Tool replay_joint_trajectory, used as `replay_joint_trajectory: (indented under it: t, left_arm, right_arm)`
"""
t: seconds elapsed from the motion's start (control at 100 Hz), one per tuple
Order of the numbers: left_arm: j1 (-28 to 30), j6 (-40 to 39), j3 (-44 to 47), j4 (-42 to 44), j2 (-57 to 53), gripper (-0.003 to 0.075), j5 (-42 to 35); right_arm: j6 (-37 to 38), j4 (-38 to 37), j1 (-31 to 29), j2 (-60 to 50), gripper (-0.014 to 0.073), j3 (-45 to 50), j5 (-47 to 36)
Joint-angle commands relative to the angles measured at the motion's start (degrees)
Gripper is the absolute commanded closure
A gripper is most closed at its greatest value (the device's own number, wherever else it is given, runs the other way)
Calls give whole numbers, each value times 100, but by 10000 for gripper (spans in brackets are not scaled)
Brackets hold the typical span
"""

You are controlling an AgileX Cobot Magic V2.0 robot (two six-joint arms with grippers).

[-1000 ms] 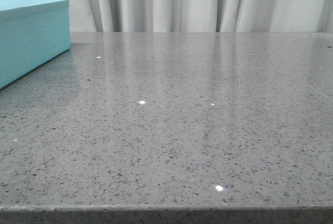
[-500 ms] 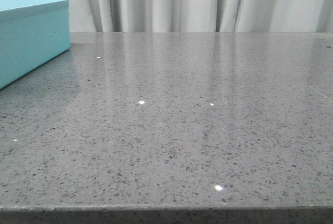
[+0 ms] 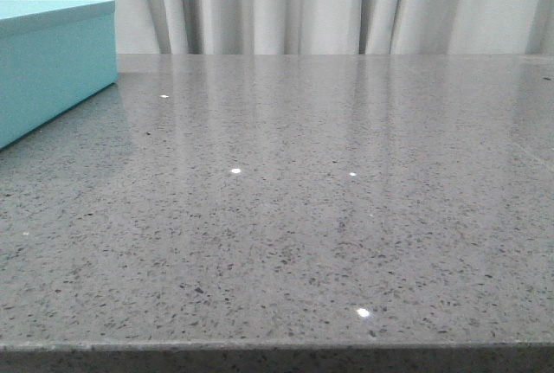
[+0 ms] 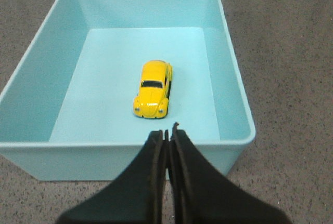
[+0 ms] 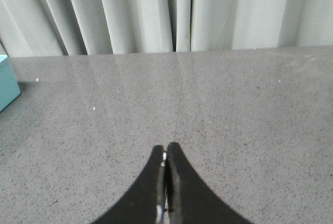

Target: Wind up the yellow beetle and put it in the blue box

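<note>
A: Front view, quick. What's there?
B: Grey speckled table (image 3: pixel 329 217), pale curtain (image 3: pixel 286 5) behind it. The blue box (image 3: pixel 52 61) sits at the far left of the table, only partly in frame. No arms visible here, car not visible either.

A: Left wrist view?
B: Looking down into the open box (image 4: pixel 237 104). The yellow car (image 4: pixel 153 89) sits on the box floor, roughly in the middle, on its wheels, touching no wall. The left gripper (image 4: pixel 167 136) is above the near wall of the box, fingers (image 4: pixel 156 154) pressed together, holding nothing, well apart from the car.

A: Right wrist view?
B: Bare table, curtain at the back, a sliver of the box (image 5: pixel 6 86) at the edge. Right gripper (image 5: pixel 165 151) is over the table, fingers closed against each other, nothing between them.
</note>
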Motion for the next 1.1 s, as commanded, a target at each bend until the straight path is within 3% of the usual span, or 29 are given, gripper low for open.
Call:
replay_joint_trajectory:
  t: [0.0, 0.25, 0.54, 1.09]
  left_arm:
    - [15, -42, 307, -59, -416, 741, -541]
    - [15, -30, 1295, -59, -1576, 741, -576]
    - [15, -30, 1728, -59, -2651, 741, -585]
    - [15, -30, 1728, -59, -2721, 741, -585]
  right_arm:
    - [-55, -230, -5, -119, 652, 108, -759]
    - [-55, -236, -5, -726, 652, 902, -1407]
    - [-55, -230, -5, -1375, 652, 1483, -1594]
    - [-55, -230, -5, -1376, 652, 1483, -1565]
